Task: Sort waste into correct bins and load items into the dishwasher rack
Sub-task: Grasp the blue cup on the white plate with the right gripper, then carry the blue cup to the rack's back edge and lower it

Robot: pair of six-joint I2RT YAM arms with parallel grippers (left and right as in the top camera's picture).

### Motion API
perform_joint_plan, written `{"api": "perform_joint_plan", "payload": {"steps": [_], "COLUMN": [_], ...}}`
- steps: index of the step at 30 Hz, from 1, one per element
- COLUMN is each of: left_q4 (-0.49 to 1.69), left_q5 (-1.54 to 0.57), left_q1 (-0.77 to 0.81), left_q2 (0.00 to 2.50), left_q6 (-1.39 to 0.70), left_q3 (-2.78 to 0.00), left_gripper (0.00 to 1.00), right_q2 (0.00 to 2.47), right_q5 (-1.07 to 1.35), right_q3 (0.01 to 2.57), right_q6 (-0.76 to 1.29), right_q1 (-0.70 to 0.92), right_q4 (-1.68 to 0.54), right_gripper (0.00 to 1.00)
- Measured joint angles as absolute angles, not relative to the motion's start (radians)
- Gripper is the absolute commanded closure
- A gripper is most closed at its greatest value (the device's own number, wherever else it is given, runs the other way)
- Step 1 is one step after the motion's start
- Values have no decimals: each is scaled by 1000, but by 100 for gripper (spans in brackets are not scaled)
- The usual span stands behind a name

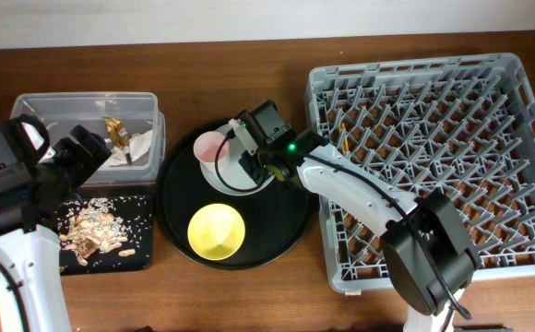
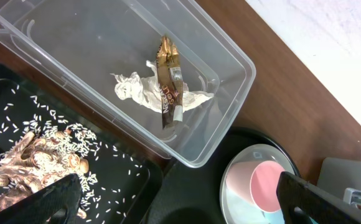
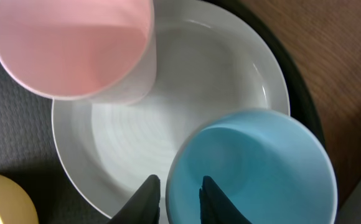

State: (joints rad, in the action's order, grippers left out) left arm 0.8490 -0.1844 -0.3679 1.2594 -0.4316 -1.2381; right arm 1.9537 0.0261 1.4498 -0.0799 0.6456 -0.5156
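In the overhead view, the grey dishwasher rack (image 1: 433, 166) is seen at the right, with a large round black tray (image 1: 286, 231) beside it. On that tray a yellow bowl (image 1: 216, 231) is set near the front, and a pink cup (image 1: 210, 145) is stood on a pale plate (image 1: 214, 178) at the back. The right gripper (image 1: 235, 159) is reached over this plate. At the left, a clear plastic box (image 1: 74, 103) is placed behind a flat black tray (image 1: 136, 249) strewn with food scraps (image 1: 92, 229). The left gripper (image 1: 88, 148) is held above the box's near edge.

From the left wrist, a crumpled tissue (image 2: 134, 90) and a gold wrapper (image 2: 168, 78) are shown lying together inside the box, the wrapper across the tissue. The fingers are spread wide with nothing between them.

From the right wrist, a blue cup (image 3: 255, 168) is seen on the plate, close to the pink cup. Its rim is between the two closing fingers (image 3: 146, 199), one outside the wall and one inside.
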Motion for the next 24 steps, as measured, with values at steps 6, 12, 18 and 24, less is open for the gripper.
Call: {"api": "perform_joint_plan", "payload": {"steps": [6,12,18,24], "left_q4": [849,849,849,849], "left_q5": [-184,-184,-184,-184], "left_q1": [-368,-368,-368,-368], "left_q2": [1259,1259,1259,1259], "left_q6": [-432,-432,-432,-432], "left_q3": [-1238,-1238,-1238,-1238], "left_gripper": [1,1,1,1], "right_q2": [1954,1954,1951,1847], "right_q5": [25,22,23,135], "right_q3": [1450,1450,1467,1590], "right_q6": [-79,-83,-81,-82], "right_q1": [646,646,646,608], "right_q4": [-548,-545,-557,-650], "right_gripper": [78,96,96,96]}}
